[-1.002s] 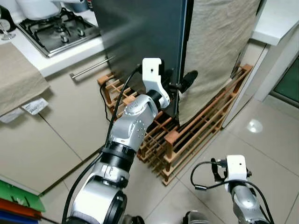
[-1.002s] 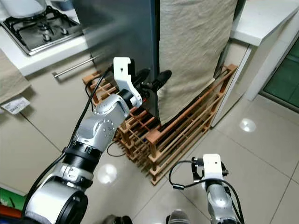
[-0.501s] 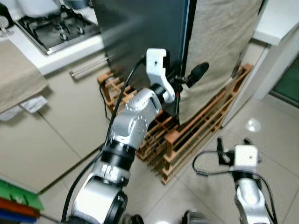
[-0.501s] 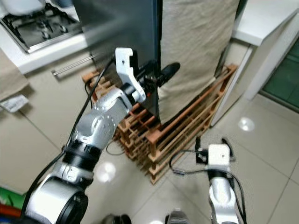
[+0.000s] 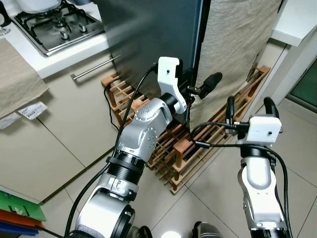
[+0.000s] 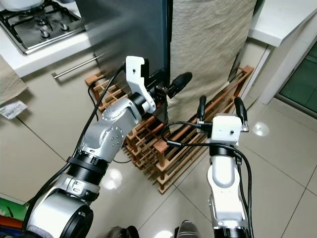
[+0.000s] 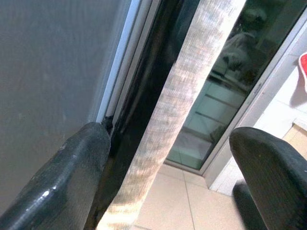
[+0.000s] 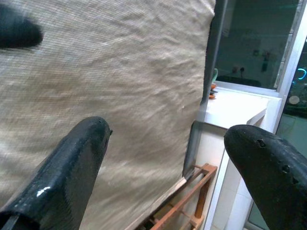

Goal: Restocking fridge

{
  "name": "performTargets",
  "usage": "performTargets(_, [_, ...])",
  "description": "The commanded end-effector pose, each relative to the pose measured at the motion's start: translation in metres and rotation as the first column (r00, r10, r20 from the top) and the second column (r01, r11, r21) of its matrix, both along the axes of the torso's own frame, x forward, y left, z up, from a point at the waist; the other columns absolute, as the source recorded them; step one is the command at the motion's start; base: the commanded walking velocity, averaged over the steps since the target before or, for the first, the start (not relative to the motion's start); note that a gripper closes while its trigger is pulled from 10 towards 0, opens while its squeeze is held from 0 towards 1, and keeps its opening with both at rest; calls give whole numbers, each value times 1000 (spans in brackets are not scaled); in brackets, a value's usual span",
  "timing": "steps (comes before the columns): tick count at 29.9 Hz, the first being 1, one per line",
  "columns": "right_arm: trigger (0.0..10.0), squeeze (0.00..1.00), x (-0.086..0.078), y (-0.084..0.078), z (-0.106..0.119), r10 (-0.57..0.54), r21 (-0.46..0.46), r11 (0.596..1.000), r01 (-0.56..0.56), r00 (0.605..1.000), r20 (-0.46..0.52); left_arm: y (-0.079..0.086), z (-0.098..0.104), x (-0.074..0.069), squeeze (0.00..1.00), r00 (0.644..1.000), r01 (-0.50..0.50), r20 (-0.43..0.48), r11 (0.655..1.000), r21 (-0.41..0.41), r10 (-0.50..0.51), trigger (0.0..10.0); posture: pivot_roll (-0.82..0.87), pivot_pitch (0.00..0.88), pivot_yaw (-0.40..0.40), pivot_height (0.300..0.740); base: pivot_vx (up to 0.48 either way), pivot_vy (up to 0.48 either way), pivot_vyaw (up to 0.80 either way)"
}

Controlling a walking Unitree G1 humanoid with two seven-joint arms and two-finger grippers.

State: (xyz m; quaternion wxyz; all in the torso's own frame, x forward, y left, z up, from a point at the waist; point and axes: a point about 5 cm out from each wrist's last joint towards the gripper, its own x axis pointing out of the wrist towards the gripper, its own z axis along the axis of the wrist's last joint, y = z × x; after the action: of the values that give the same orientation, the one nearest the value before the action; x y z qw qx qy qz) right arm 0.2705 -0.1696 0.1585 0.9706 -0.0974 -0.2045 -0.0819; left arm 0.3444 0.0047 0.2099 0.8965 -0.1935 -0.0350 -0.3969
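The fridge's dark grey door (image 5: 148, 34) stands ahead, and a beige cloth (image 5: 237, 44) hangs beside it on the right. My left gripper (image 5: 198, 83) is open at the door's right edge. One of its fingers (image 7: 62, 177) rests against the door edge and the other (image 5: 212, 79) sticks out in front of the cloth. My right gripper (image 5: 249, 105) is raised and open, with its fingers (image 8: 62, 167) pointing at the cloth and holding nothing. The dark gap between door and cloth (image 7: 148, 72) hides the fridge's inside.
A wooden wine rack (image 5: 208, 144) sits on the tiled floor (image 5: 297, 148) below the fridge. A gas hob (image 5: 54, 25) and a cabinet with a bar handle (image 5: 91, 69) are on the left. A white counter (image 5: 302, 29) is at the far right.
My right arm has risen, facing the cloth. My left gripper has shifted slightly up and right along the door edge.
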Motion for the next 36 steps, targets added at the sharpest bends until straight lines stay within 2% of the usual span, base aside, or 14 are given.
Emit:
performTargets(1, [10000,424,-1,2,7,6,1,1000,-6,1000,17,-28,9,-9,0,997,78,6,995,-58,-78,10000,-257,126,115,732,0,0,0])
performTargets(5, [10000,424,-5,7,14,28,-7,1000,-28,999,22,-35,13,-15,0,989,144,39,987,-69,-142,10000,-261,124,115,732,0,0,0])
performTargets(9, [10000,427,-14,2,4,36,-5,999,-36,999,-41,-47,18,-24,0,970,239,58,967,-94,-234,10000,-268,121,117,732,0,0,0])
performTargets(12, [10000,431,-28,-9,-29,32,3,999,-32,980,-197,-55,21,-29,0,956,291,63,950,-117,-285,10000,-279,117,119,732,0,0,0])
performTargets(13, [10000,431,-28,-9,-29,32,3,999,-32,980,-197,-55,21,-29,0,956,291,63,950,-117,-285,10000,-279,117,119,732,0,0,0])
performTargets(14, [10000,427,-34,-17,-51,18,26,1000,-11,958,-287,-58,23,-31,0,948,316,65,940,-130,-310,10000,-280,118,121,732,0,0,0])
performTargets(15, [10000,427,-40,-27,-81,10,65,998,19,907,-421,-62,26,-34,0,937,348,71,926,-149,-341,10000,-285,116,124,732,0,0,0])
performTargets(16, [10000,427,-40,-27,-81,10,65,998,19,907,-421,-62,26,-34,0,937,348,71,926,-149,-341,10000,-285,116,124,732,0,0,0])
performTargets(19, [10000,427,-58,-47,-136,-14,140,981,134,770,-638,-70,34,-44,0,900,436,104,881,-181,-424,10000,-285,112,130,732,0,0,0])
performTargets(22, [10000,431,-56,-47,-138,-17,137,981,140,756,-654,-72,38,-49,0,874,486,129,852,-194,-469,10000,-280,114,133,732,0,0,0])
performTargets(23, [10000,431,-52,-44,-135,-11,131,984,123,767,-641,-73,39,-54,0,853,522,141,828,-203,-503,10000,-284,113,136,732,0,0,0])
performTargets(30, [10000,431,-42,-35,-128,16,122,990,74,793,-610,-74,42,-63,0,810,587,157,775,-234,-566,10000,-280,110,133,732,0,0,0])
performTargets(31, [10000,435,-40,-32,-128,32,124,991,54,797,-604,-74,44,-65,0,795,606,157,753,-257,-586,10000,-276,110,131,732,0,0,0])
performTargets(36, [10000,427,-38,-33,-131,37,123,991,47,797,-602,-70,45,-62,0,797,600,132,745,-292,-589,10000,-275,111,131,732,0,0,0])
